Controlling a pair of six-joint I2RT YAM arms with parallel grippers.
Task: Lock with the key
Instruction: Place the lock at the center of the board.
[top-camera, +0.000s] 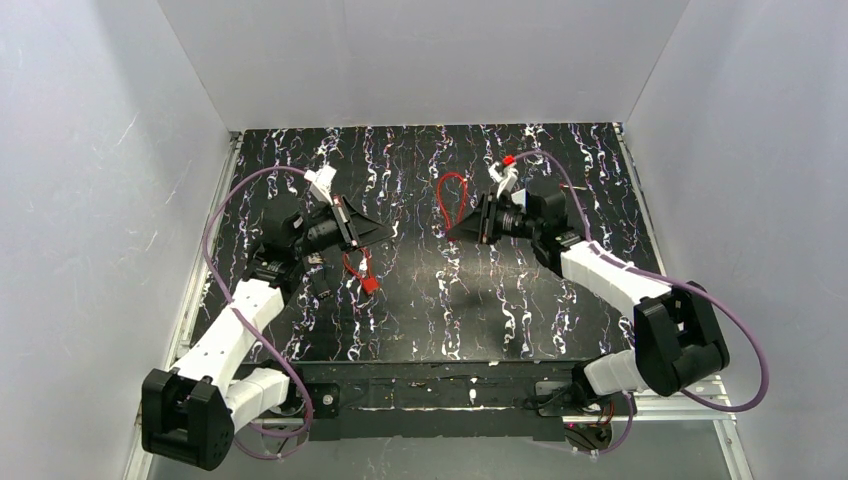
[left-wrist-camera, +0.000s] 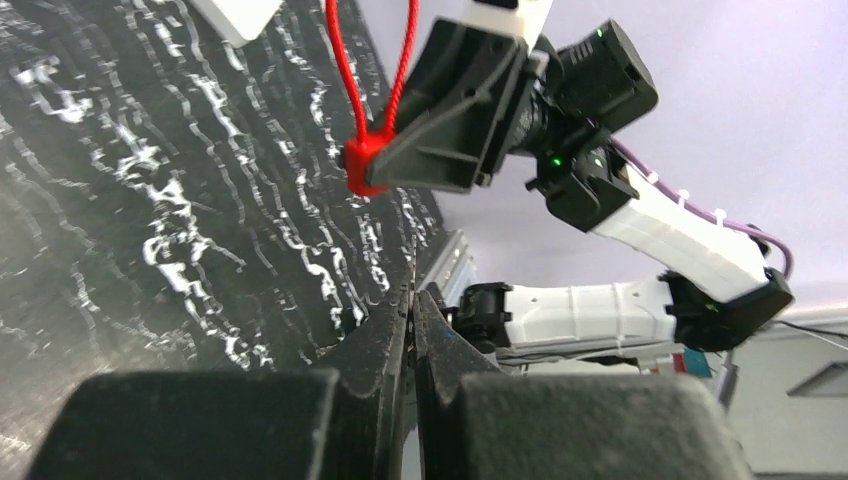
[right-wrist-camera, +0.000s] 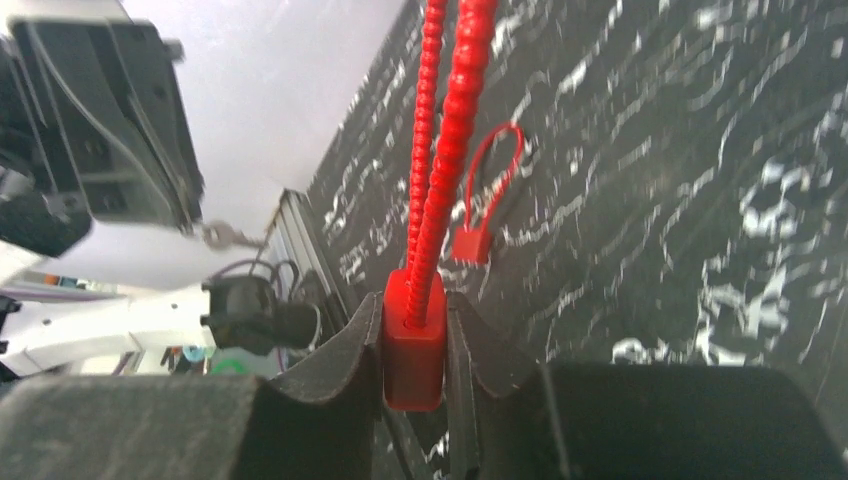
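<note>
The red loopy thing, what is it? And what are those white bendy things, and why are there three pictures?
The white bendy things are two robot arms, the left arm and the right arm, bolted to a black marbled table. The wide picture looks down from above. The other two come from little cameras on the wrists, so you see each claw up close. The right claw pinches a red lock that has a beaded loop. The left claw is shut on a key, which is very thin when seen from its own camera. A second red lock lies on the table.
</note>
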